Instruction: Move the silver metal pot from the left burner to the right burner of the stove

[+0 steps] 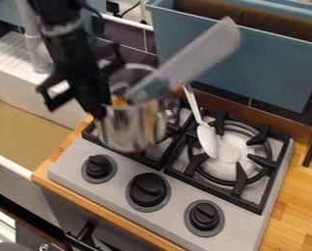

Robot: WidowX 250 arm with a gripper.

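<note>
Partly, a silver metal pot (134,128) is being hidden by the blurry black gripper (98,112); squeezed or loose can't be told.

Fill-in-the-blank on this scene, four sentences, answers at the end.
The black robot arm hangs at the picture's ____ side of the metal pot.
The spoon lies over the burner on the picture's ____ side.
The stove's front carries ____ black knobs.
The plain bin behind the stove is ____ on the outside.

Missing words: left; right; three; blue
</note>
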